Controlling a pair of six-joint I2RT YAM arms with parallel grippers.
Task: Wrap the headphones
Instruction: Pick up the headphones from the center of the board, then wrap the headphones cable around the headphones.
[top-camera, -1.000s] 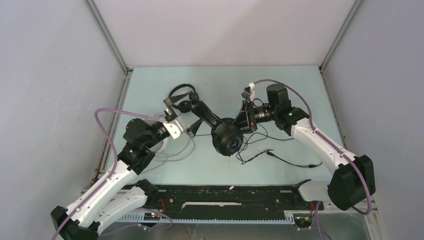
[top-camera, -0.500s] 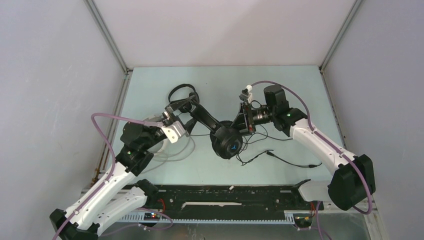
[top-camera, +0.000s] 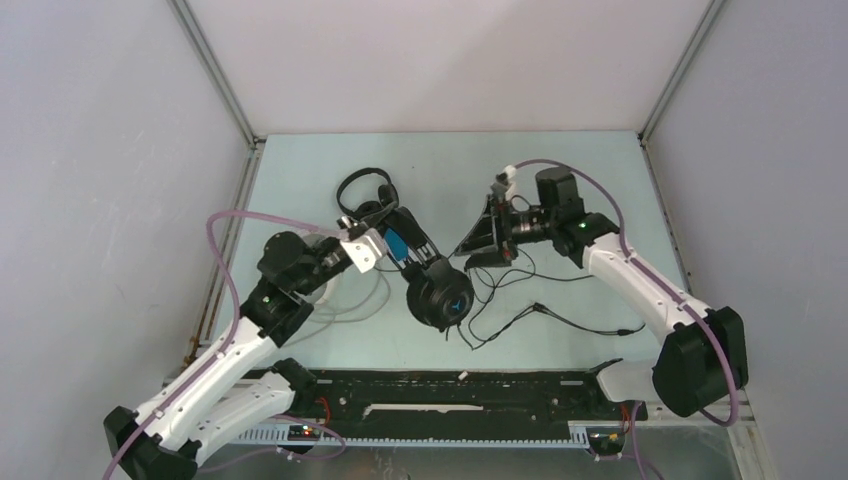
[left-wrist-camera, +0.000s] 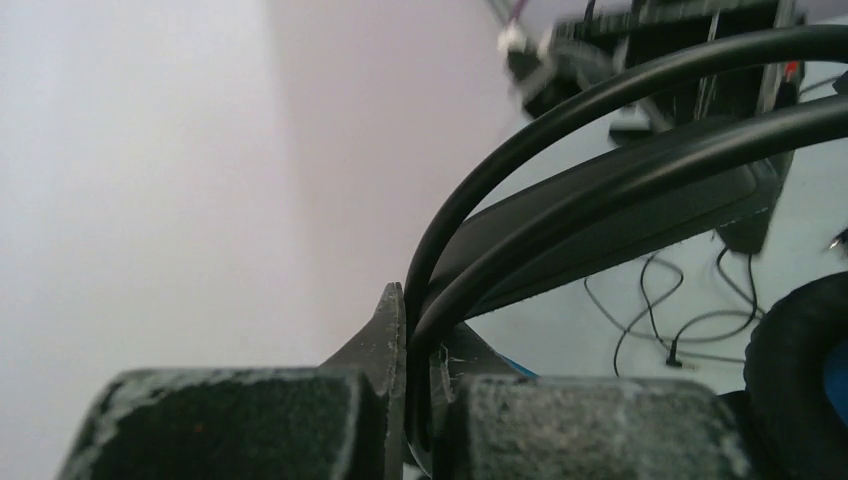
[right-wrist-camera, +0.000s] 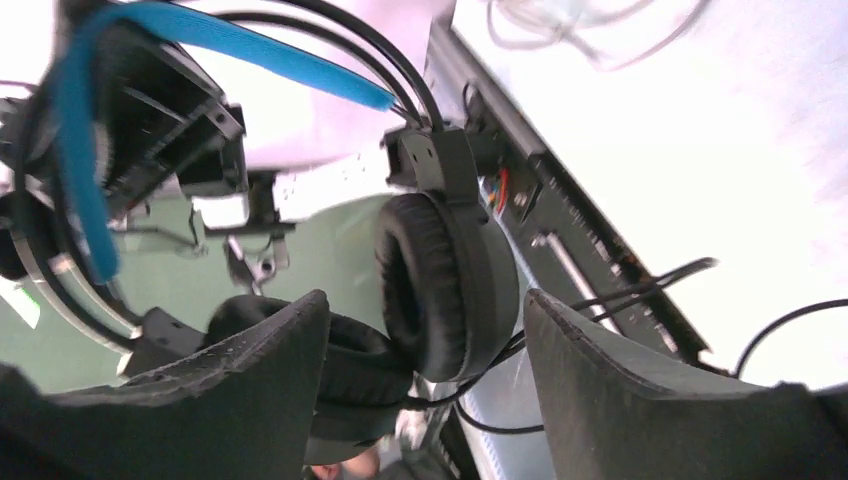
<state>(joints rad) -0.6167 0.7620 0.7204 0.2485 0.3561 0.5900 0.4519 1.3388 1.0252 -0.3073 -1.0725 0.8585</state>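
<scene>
Blue-banded headset (top-camera: 432, 285) lay mid-frame in the top view. Your left gripper (top-camera: 372, 246) had just clamped its band (top-camera: 397, 243), and the right gripper (top-camera: 478, 240) had let go and opened. I'd judge the handover done, with the cable (top-camera: 520, 315) still loose lower right. The pale green table (top-camera: 560, 180) sat between grey walls (top-camera: 120, 150). Left wrist view: jaws were shut on the band. Right wrist view: fingers (right-wrist-camera: 250, 400) stood apart, an ear cup (right-wrist-camera: 450, 290) beyond them, untouched.

Top camera looks down from behind the bases over the whole surface (top-camera: 420, 160). Both wrist cameras crowd the headphones (top-camera: 440, 298), from ten and two o'clock.
</scene>
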